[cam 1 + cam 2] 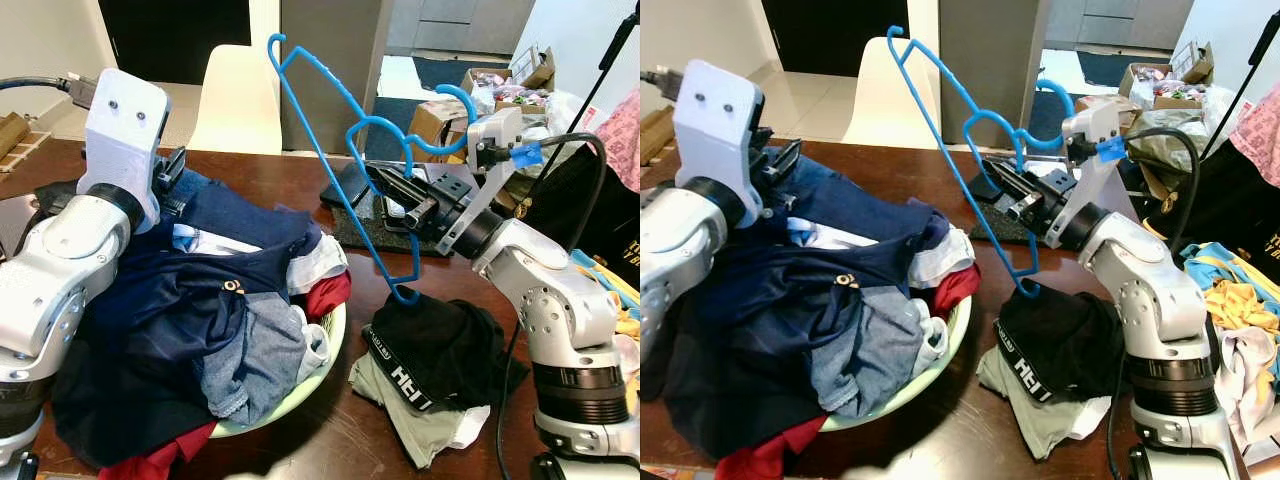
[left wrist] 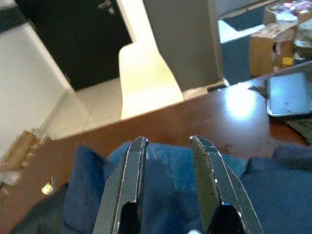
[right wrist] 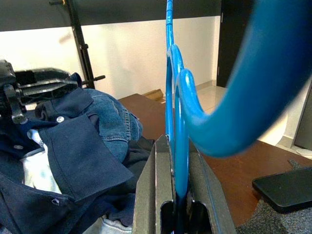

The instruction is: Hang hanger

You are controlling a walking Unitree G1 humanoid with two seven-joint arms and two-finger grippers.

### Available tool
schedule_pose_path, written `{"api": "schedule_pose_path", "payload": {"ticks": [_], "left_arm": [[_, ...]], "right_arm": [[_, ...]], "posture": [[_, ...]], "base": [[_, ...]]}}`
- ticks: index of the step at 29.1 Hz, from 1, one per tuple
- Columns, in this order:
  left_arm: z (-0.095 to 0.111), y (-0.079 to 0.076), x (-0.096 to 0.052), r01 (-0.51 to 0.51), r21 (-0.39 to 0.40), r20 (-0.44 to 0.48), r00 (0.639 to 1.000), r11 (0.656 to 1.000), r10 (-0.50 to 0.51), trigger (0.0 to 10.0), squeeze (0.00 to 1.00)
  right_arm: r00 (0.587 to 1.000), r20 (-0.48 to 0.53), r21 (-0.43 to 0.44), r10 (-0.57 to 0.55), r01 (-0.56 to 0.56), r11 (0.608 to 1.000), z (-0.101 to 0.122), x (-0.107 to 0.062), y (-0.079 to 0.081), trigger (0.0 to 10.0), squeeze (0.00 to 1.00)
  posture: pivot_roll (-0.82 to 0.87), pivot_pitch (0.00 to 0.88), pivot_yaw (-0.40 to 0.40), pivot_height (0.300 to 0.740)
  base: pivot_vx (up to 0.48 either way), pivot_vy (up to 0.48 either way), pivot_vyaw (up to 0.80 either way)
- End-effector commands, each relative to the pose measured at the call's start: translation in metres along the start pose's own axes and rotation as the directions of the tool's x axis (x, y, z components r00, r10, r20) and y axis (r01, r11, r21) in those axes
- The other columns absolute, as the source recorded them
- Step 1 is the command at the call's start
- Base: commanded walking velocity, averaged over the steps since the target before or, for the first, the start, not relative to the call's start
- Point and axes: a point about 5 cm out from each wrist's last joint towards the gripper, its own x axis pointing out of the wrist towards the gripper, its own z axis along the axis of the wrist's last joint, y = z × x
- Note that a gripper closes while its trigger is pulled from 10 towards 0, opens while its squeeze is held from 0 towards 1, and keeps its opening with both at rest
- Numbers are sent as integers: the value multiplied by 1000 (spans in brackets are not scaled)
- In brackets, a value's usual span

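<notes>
Right gripper (image 3: 175, 195) clamped the blue hanger (image 1: 345, 150); left gripper (image 2: 168, 161) stood open over the laundry (image 1: 200, 290). Risk: the hanger's low tip could snag the black shorts (image 1: 440, 345).

You see two shiny silver arms with round joints | left gripper (image 2: 168, 185) has two long black fingers | right gripper (image 1: 415, 205) is black too | white boxy block on each wrist, the left one with two small dark screws | black cables, blue tag by the right wrist

Blue hanger (image 1: 340, 150), seemingly tilted, aloft
</notes>
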Motion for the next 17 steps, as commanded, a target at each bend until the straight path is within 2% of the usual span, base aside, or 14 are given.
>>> {"api": "schedule_pose_path", "payload": {"ticks": [1, 2, 3, 8, 10, 14, 15, 17], "left_arm": [[-5, 3, 0, -36, -11, -17, 999, 999, 36, 10000, 0], [-11, 14, 0, -106, -62, -39, 994, 992, 104, 10000, 82], [-19, 29, -1, -181, -119, -70, 982, 976, 174, 10000, 1000], [-22, 35, -1, -195, -128, -77, 980, 972, 186, 10000, 1000], [-25, 40, 3, -183, -241, -72, 983, 953, 170, 10000, 1000], [-25, 40, 3, -183, -241, -72, 983, 953, 170, 10000, 1000], [-27, 41, 6, -165, -287, -71, 986, 944, 151, 10000, 1000], [-27, 41, 6, -165, -287, -71, 986, 944, 151, 10000, 1000]], "right_arm": [[1000, 4, -5, 0, 0, 1000, 3, -2, -1, 10000, 0], [1000, 3, -5, -1, 1, 1000, 3, -2, -1, 10000, 0], [1000, 2, -4, -1, 1, 1000, 3, -2, -1, 10000, 0], [1000, 3, -3, -1, 1, 1000, 3, -3, -1, 10000, 0], [1000, 2, -3, -2, 2, 1000, 3, -3, -1, 10000, 0], [1000, 2, -3, -2, 2, 1000, 3, -3, -1, 10000, 0], [1000, 2, -3, -1, 1, 1000, 3, -2, -1, 10000, 0], [1000, 2, -3, -1, 1, 1000, 3, -2, -1, 10000, 0]], "posture": [[114, 82, -26, 740], [113, 85, -27, 740], [111, 87, -28, 740], [111, 87, -28, 740], [111, 89, -32, 740], [111, 89, -32, 740], [110, 87, -33, 740], [110, 87, -33, 740]], "base": [[0, 0, 0], [0, 0, 0], [0, 0, 0], [0, 0, 0], [0, 0, 0], [0, 0, 0], [0, 0, 0], [0, 0, 0]]}}
